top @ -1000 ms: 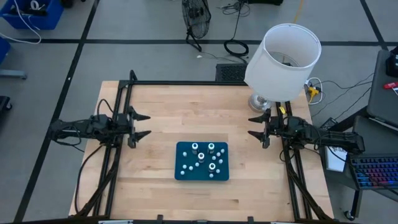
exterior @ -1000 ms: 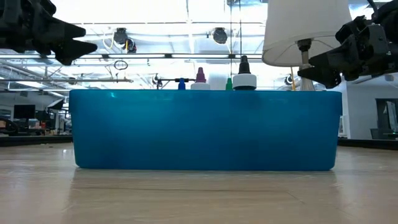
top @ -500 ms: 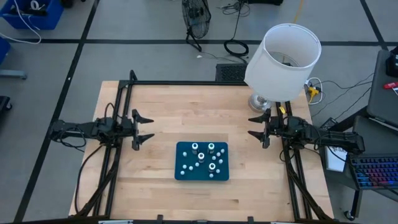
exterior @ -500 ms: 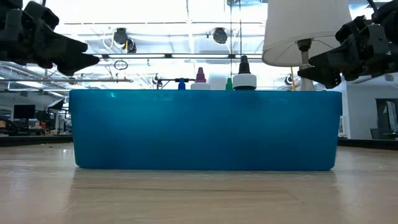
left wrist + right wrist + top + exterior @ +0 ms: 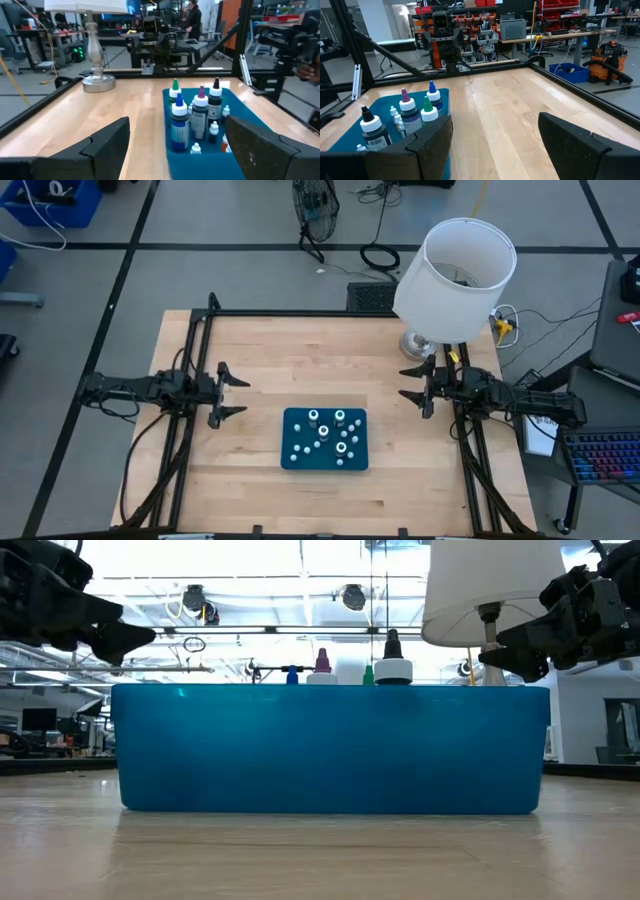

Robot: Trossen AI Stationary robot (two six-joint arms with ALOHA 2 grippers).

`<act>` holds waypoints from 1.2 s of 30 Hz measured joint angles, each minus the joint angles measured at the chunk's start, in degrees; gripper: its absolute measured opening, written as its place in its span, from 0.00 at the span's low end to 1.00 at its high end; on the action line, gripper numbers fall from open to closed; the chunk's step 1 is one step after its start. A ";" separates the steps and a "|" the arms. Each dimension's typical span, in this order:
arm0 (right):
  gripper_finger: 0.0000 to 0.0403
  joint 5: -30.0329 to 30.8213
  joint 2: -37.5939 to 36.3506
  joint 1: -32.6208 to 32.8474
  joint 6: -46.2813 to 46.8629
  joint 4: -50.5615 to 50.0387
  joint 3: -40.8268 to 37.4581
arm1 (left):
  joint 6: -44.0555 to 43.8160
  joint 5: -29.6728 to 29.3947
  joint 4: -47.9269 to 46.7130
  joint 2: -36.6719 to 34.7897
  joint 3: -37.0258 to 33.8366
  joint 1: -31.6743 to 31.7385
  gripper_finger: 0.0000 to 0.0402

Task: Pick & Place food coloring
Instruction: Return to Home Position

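The food coloring bottles (image 5: 325, 435) stand upright in a teal tray (image 5: 291, 418) near the table's near middle. They have white caps, coloured tips and dark bodies, and the left wrist view shows both taller bottles (image 5: 200, 112) and tiny ones (image 5: 213, 129). My left gripper (image 5: 238, 395) hovers open to the left of the tray, pointing right. My right gripper (image 5: 405, 383) hovers open to the right of the tray and farther back, pointing left. In the low view only the bottle tips (image 5: 392, 660) rise above the tray wall (image 5: 330, 750).
A white lamp (image 5: 455, 265) stands at the far right corner, its base (image 5: 418, 345) just behind my right gripper. Black frame rails (image 5: 200, 330) run along the left, far and right edges. Bare wood (image 5: 300, 360) lies between the grippers and behind the tray.
My left gripper has moved a little toward the tray and the near edge, and has come lower. Its fingers have stayed about as wide open. My right gripper, the tray and the bottles have stayed still.
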 joint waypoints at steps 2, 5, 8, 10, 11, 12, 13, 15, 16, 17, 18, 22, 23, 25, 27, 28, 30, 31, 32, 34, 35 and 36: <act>0.70 0.00 0.00 0.00 0.02 0.00 0.00 | 0.51 -0.50 2.44 1.28 -0.96 0.00 0.80; 0.70 0.02 -0.01 0.02 0.82 0.17 0.00 | 0.77 -1.38 3.91 3.27 -1.74 0.32 0.79; 0.70 0.00 -0.02 0.02 1.09 0.17 0.00 | -0.19 -1.85 3.98 4.33 -1.74 1.39 0.78; 0.70 0.00 0.00 0.02 1.09 0.17 0.00 | -0.34 -1.58 3.98 4.33 -1.73 2.29 0.78; 0.70 0.00 -0.01 0.02 1.09 0.17 0.00 | -0.35 -1.25 3.93 4.32 -1.72 2.78 0.79; 0.70 0.00 -0.01 0.02 1.09 0.15 0.00 | -0.26 -0.94 3.87 4.18 -1.69 3.33 0.79; 0.70 0.00 0.00 0.02 1.09 0.15 0.00 | -0.21 -0.85 3.87 4.09 -1.69 3.89 0.80; 0.70 0.00 -0.02 0.02 1.09 0.13 0.00 | -0.19 -0.87 3.83 4.11 -1.69 5.17 0.80; 0.70 0.00 0.00 0.02 1.09 0.13 0.00 | -0.18 -0.87 3.83 4.09 -1.69 5.86 0.81; 0.70 0.00 -0.02 0.02 1.09 0.11 0.00 | -0.09 -0.78 3.80 4.09 -1.69 6.55 0.81; 0.70 0.00 -0.02 0.02 1.09 0.09 0.00 | 0.03 -0.63 3.74 4.11 -1.69 7.28 0.81; 0.70 -0.02 0.00 0.02 1.07 -0.05 0.00 | -1.04 -0.31 3.72 4.11 -1.67 9.47 0.80; 0.70 -0.04 -0.02 0.02 1.09 -0.07 0.00 | -1.41 0.00 3.66 4.09 -1.67 9.80 0.79; 0.70 -0.08 0.00 0.02 1.09 -0.31 0.00 | -1.82 0.55 3.53 4.09 -1.65 10.17 0.78; 0.70 -0.11 -0.02 0.02 1.09 -0.38 0.00 | -1.91 0.70 2.47 4.09 -1.33 10.34 0.78; 0.70 -0.11 -0.02 0.02 1.09 -0.39 0.00 | -1.91 0.70 1.70 4.09 -0.94 10.34 0.77; 0.70 -0.13 -0.01 0.02 1.10 -0.42 0.00 | -1.89 0.62 1.02 4.09 -0.11 10.34 0.77; 0.70 -0.13 -0.02 0.02 1.20 -0.42 0.00 | -1.88 0.63 0.55 4.10 0.37 10.32 0.78; 0.70 -0.14 -0.02 0.02 1.33 -0.44 0.00 | -1.58 0.63 0.33 4.11 1.05 10.23 0.78; 0.70 -0.15 -0.02 0.02 1.50 -0.44 0.00 | -0.35 0.54 -0.14 3.98 2.46 10.14 0.78; 0.70 -0.15 -0.02 0.02 1.49 -0.44 0.00 | 0.17 0.48 -1.04 3.98 2.89 10.12 0.79; 0.70 -0.15 -0.01 0.02 1.49 -0.44 0.00 | 0.38 0.13 -2.03 3.98 2.90 10.12 0.79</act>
